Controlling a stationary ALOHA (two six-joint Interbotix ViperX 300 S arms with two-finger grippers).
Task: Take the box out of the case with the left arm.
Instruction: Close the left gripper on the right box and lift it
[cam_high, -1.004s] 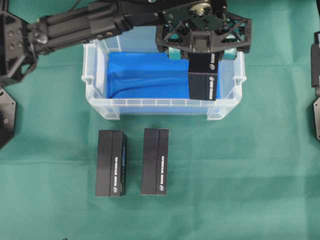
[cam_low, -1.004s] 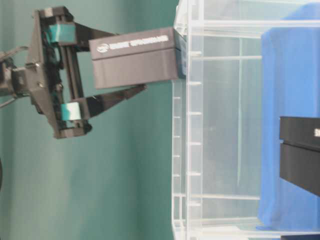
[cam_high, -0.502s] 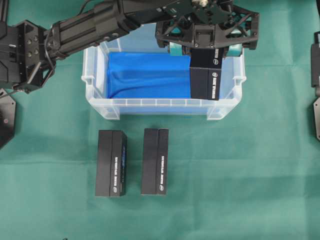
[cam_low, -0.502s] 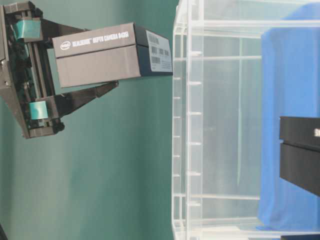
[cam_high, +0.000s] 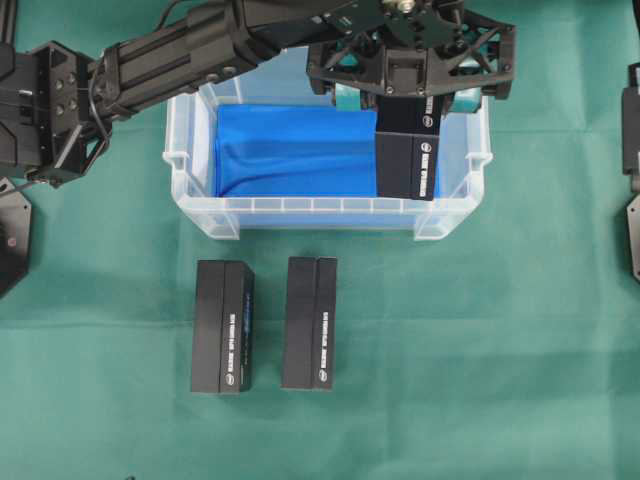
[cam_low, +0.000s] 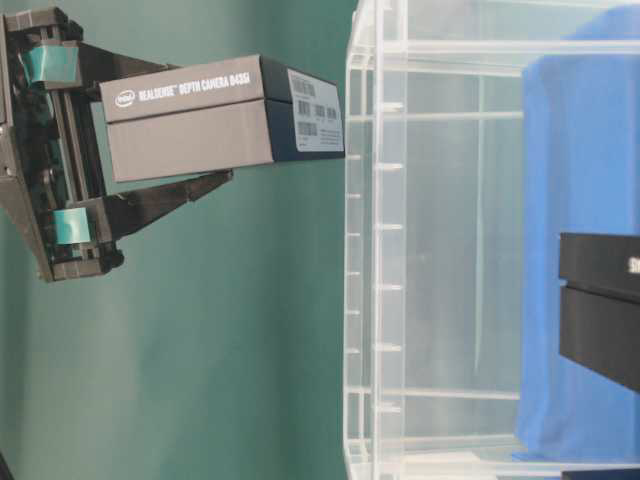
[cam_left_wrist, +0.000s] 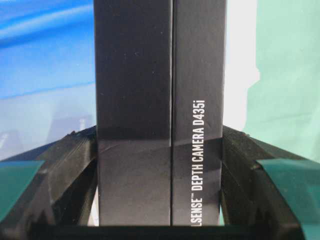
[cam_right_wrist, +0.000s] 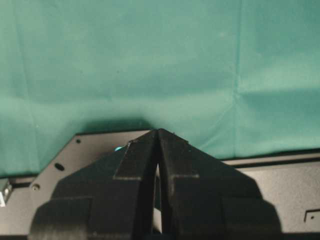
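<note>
Green cloth-covered table (cam_high: 500, 350) fills the overhead view, a few soft creases running across it. Sitting on it near the top, the clear case (cam_high: 300, 214), blue sheet (cam_high: 290, 150) lining its floor. Below the case, two black boxes lie flat on the cloth: the left box (cam_high: 222, 326) and the right box (cam_high: 309, 323), side by side, a narrow gap between them, long sides running away from the case

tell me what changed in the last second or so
The left gripper, still shut on the box, lifted it clear of the case: its end was level with the rim, now there is a gap between them. The two boxes on the cloth and the right gripper stayed put.
</note>
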